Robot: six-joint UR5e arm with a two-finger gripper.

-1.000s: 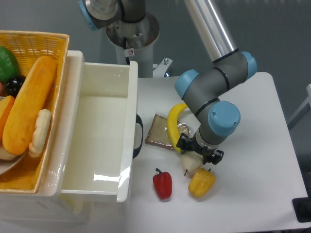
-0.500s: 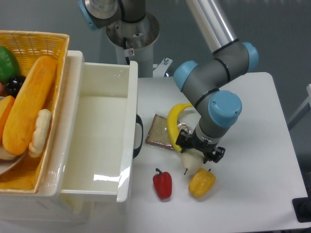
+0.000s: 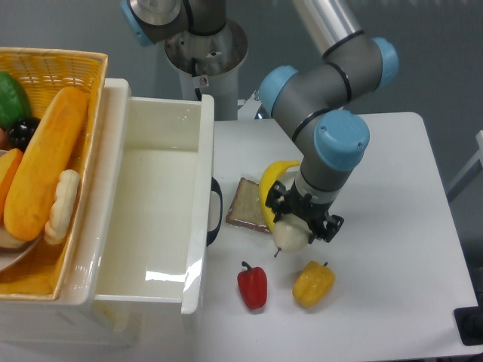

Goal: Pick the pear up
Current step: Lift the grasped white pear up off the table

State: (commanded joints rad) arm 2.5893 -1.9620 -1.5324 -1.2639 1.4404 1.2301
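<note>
Camera view, near to far. On the white surface (image 3: 392, 249), closest to the lens, stand a red pepper (image 3: 253, 286) and a yellow pepper (image 3: 313, 283), apart from each other. Just behind and between them is the pear (image 3: 290, 234): small, rounded, pale cream-white, with a thin dark stem pointing down and to the left. It sits between the fingers of the gripper (image 3: 300, 226), which is closed on it; its underside is clear of the surface. Directly behind the pear lie a slice of brown bread (image 3: 247, 204) and a curved yellow banana (image 3: 270, 188), the banana partly hidden by the gripper.

To the left, a white rectangular tub (image 3: 162, 219) holds nothing visible; a dark handle shows at its right wall. Further left, a wicker basket (image 3: 75, 64) holds a long orange loaf-shaped item (image 3: 45, 162), a small pale ridged item (image 3: 60, 205), a green item and a dark round item.

The arm (image 3: 324, 83) descends from the upper frame, grey links with blue joint caps, its wrist pointing downward over the pear. Its base column (image 3: 204, 53) stands at the rear.
</note>
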